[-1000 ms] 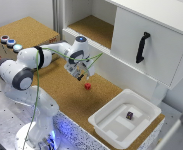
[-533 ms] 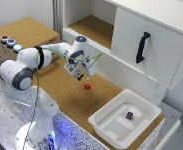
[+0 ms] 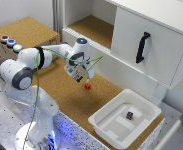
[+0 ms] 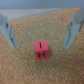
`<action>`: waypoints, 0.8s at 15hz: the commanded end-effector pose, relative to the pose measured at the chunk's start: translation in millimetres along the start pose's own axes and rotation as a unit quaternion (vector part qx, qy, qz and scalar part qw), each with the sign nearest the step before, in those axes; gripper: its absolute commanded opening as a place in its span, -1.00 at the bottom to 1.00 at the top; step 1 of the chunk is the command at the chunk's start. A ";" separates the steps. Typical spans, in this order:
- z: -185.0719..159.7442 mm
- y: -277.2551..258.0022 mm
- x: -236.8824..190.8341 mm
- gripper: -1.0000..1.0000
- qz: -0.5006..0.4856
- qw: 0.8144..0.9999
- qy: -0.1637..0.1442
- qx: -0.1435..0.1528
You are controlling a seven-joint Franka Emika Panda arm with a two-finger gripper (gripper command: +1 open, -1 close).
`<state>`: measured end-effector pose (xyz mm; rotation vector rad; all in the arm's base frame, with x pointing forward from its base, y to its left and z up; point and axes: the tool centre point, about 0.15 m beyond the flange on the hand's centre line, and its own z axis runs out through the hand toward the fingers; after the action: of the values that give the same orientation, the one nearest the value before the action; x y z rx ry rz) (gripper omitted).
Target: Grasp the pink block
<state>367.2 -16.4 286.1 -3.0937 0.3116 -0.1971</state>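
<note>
Cork-topped bench (image 3: 66, 95) w/ a white cabinet (image 3: 151, 40) behind. Gripper (image 3: 81, 76) hangs wide open, nothing in it. Pink block (image 4: 41, 49) sits on the cork under the gap between the fingers (image 4: 8, 33), not touching either, well below the tips. Has dark marks on two faces. Prob light and rigid, faces maybe slick, so pinch two opposite flat sides, centred. Dark cube (image 3: 129, 115) is off in the white bin (image 3: 107, 131), ignore it.

White rounded arm (image 3: 26, 70) with black joint bands, a blue light on top, thin green cable draped along it, pale blue-grey tool (image 4: 42, 31) fingers.
</note>
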 end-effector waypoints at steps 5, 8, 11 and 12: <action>52.1 -6.1 27.9 1.00 -0.034 0.999 0.020 -0.018; 64.5 -9.8 35.9 1.00 -0.054 0.998 0.027 -0.019; 76.4 -7.6 40.7 1.00 -0.061 0.998 0.028 -0.016; 79.4 -7.1 41.4 1.00 -0.064 0.997 0.029 -0.018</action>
<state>398.7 -14.9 243.4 -3.1049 0.1804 -0.2626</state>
